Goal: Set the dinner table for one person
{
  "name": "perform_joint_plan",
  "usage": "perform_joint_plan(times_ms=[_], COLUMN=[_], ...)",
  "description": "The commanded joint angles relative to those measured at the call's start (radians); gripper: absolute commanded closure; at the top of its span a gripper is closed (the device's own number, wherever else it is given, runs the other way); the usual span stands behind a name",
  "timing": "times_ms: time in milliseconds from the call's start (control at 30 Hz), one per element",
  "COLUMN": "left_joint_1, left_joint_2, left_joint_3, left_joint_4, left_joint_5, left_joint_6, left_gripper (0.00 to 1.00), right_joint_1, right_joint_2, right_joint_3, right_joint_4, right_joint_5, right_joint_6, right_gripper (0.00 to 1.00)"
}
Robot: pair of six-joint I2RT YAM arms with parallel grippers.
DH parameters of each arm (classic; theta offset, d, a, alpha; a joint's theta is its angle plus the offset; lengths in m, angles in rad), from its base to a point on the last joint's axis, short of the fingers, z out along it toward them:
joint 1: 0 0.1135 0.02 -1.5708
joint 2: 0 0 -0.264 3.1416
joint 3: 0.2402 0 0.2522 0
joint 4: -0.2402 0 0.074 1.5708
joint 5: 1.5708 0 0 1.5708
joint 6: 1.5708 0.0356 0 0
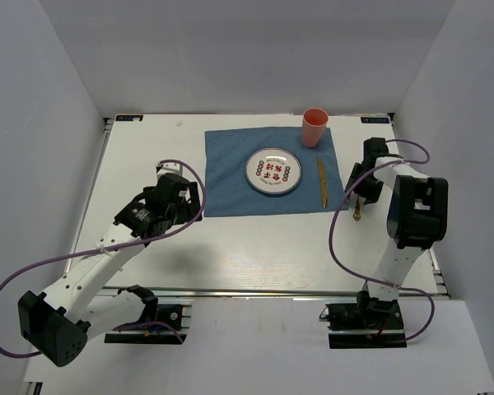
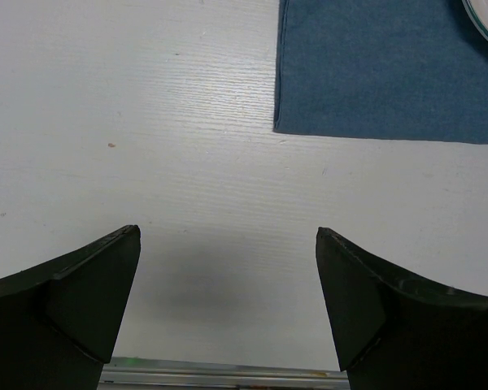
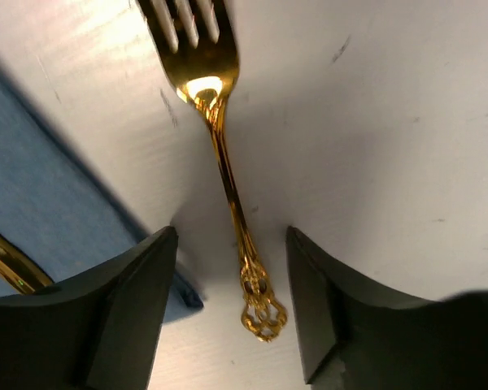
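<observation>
Dinner table (image 1: 255, 247): white top, fills the workspace, metal rail (image 1: 263, 290) on its near edge just ahead of both arm bases. Blue placemat (image 1: 226, 177) lies flat at centre-back of the table. On it sits a white plate (image 1: 272, 172) with red markings, roughly mid-mat. Pink cup (image 1: 314, 127) stands upright at the mat's far right corner. A slim gold utensil (image 1: 321, 181) lies on the mat just right of the plate, lengthwise front to back. Gold fork (image 3: 228, 183) lies on bare table just off the mat's right edge; in the right wrist view its tines point away from the camera and its ornate handle end is nearest. Right gripper (image 3: 232, 236) hangs low over the fork with fingers apart, the handle running through the gap; neither finger touches it, so nothing is gripped. Left gripper (image 2: 228, 236) is spread wide and empty, above bare table left of the mat; in its wrist view the mat's near left corner shows at upper right and the rail along the bottom edge.
</observation>
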Motion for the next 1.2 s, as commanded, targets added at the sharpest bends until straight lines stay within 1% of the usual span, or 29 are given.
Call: perform_joint_plan(times_ms=[0, 67, 100, 133, 200, 233, 367, 433, 467, 500, 567, 633, 667, 733, 767, 800, 833, 867, 900, 933, 967, 1000, 1033, 1067, 1100, 1133, 1167], left_joint_1=[-0.005, -0.005, -0.005, -0.005, -0.005, -0.005, -0.005, -0.005, -0.005, -0.005, -0.005, 0.009, 0.009, 0.009, 0.009, 0.009, 0.009, 0.009, 0.009, 0.009, 0.009, 0.009, 0.009, 0.009, 0.009, 0.009, 0.009], left_joint_2=[-0.023, -0.025, -0.023, -0.023, -0.026, -0.026, -0.023, -0.025, -0.028, -0.029, -0.035, -0.052, -0.061, -0.086, -0.097, -0.113, -0.121, -0.130, -0.150, -0.160, -0.169, -0.189, -0.196, -0.207, -0.210, -0.209, -0.206], left_joint_3=[-0.008, -0.008, -0.008, -0.008, -0.008, -0.008, -0.007, -0.007, -0.007, -0.007, -0.005, -0.002, -0.001, 0.004, 0.006, 0.006, 0.007, 0.012, 0.015, 0.015, 0.013, 0.012, 0.009, 0.001, -0.001, -0.002, -0.001], left_joint_4=[0.019, 0.017, 0.017, 0.017, 0.017, 0.019, 0.019, 0.019, 0.019, 0.019, 0.016, 0.011, 0.002, -0.021, -0.027, -0.032, -0.044, -0.053, -0.062, -0.074, -0.079, -0.081, -0.078, -0.075, -0.070, -0.065, -0.065], left_joint_5=[0.009, 0.009, 0.009, 0.011, 0.012, 0.014, 0.014, 0.014, 0.014, 0.015, 0.009, -0.017, -0.037, -0.083, -0.121, -0.136, -0.152, -0.185, -0.201, -0.222, -0.247, -0.255, -0.258, -0.255, -0.253, -0.249, -0.245], left_joint_6=[0.012, 0.012, 0.010, 0.012, 0.012, 0.012, 0.012, 0.012, 0.012, 0.009, 0.004, -0.016, -0.023, -0.062, -0.072, -0.089, -0.103, -0.115, -0.141, -0.151, -0.160, -0.168, -0.168, -0.168, -0.163, -0.162, -0.160], left_gripper=[0.02, 0.02, 0.02, 0.02, 0.02, 0.02, 0.02, 0.02, 0.02, 0.02, 0.02, 0.02, 0.02, 0.02, 0.02, 0.02, 0.02, 0.02, 0.02, 0.02, 0.02, 0.02, 0.02, 0.02, 0.02, 0.02, 0.02], right_joint_1=[-0.009, -0.020, -0.023, -0.026, -0.037, -0.037, -0.051, -0.040, -0.032, -0.019, 0.079, 0.222, 0.259, 0.433, 0.513, 0.552, 0.645, 0.673, 0.695, 0.757, 0.773, 0.788, 0.813, 0.831, 0.845, 0.851, 0.860], right_joint_2=[0.026, 0.027, 0.032, 0.032, 0.040, 0.041, -0.009, -0.113, -0.164, -0.260, -0.352, -0.355, -0.323, -0.278, -0.223, -0.186, -0.152, -0.078, -0.033, 0.053, 0.101, 0.151, 0.250, 0.300, 0.349, 0.435, 0.467], right_joint_3=[-0.007, -0.020, -0.033, -0.039, -0.043, -0.045, -0.048, -0.068, -0.085, -0.102, -0.120, -0.065, 0.006, 0.073, 0.138, 0.174, 0.214, 0.301, 0.350, 0.404, 0.512, 0.576, 0.642, 0.777, 0.841, 0.893, 0.941], right_joint_4=[0.069, 0.080, 0.086, 0.092, 0.094, 0.089, 0.073, 0.086, 0.153, 0.192, 0.252, 0.215, 0.173, 0.149, 0.140, 0.120, 0.111, 0.106, 0.085, 0.077, 0.059, 0.013, -0.018, -0.050, -0.084, -0.134, -0.153], right_joint_5=[-0.022, -0.025, -0.031, -0.041, -0.053, -0.053, -0.009, -0.007, -0.083, -0.122, -0.154, -0.133, -0.102, -0.068, -0.035, -0.019, -0.015, -0.016, -0.015, -0.002, 0.008, 0.014, 0.027, 0.033, 0.034, 0.034, 0.038], right_joint_6=[0.011, 0.017, 0.020, 0.017, 0.011, 0.011, 0.031, 0.055, 0.063, 0.072, 0.101, 0.111, 0.111, 0.127, 0.143, 0.173, 0.192, 0.207, 0.247, 0.259, 0.275, 0.298, 0.305, 0.312, 0.315, 0.315, 0.315], right_gripper=[0.41, 0.47, 0.52, 0.65, 0.84, 1.00, 1.00, 1.00, 1.00, 1.00, 1.00, 1.00, 1.00, 1.00, 1.00, 1.00, 1.00, 1.00, 1.00, 1.00, 1.00, 1.00, 1.00, 1.00, 1.00, 1.00, 1.00])
